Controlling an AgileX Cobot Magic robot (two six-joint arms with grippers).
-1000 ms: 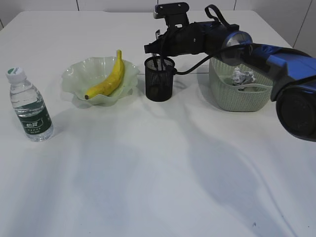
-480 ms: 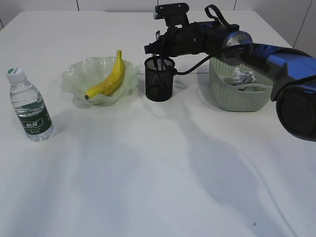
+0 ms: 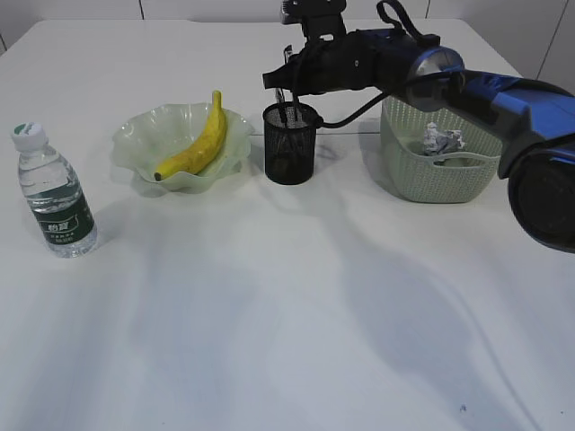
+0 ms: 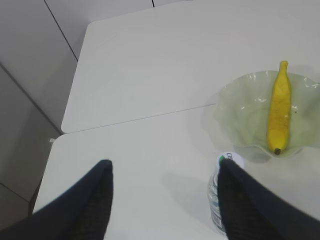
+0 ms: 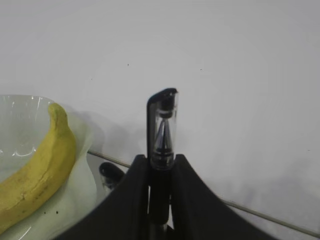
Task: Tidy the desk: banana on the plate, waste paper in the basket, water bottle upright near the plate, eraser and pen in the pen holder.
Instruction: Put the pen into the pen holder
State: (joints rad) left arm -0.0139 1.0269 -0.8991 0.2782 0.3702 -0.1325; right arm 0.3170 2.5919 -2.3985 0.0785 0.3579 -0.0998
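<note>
One item is live right now: the pen, and I've got it pinched between the narrow jaws of my right claw, capped end poking up past the fingertips. It's light and stiff, but that smooth plastic barrel looks slippery to me, so a mid-barrel pinch like this one is where I'd want it. Directly beneath the claw sits the pen holder, black mesh, and the pen's lower end looks to be already dipping into its mouth, though I can't see how deep. Off to the claw's left, the banana lies in the plate; to its right, the waste paper sits in the basket. My left claw hangs spread, nothing in it, with the water bottle upright just under its right finger. The eraser I can't spot anywhere.
</note>
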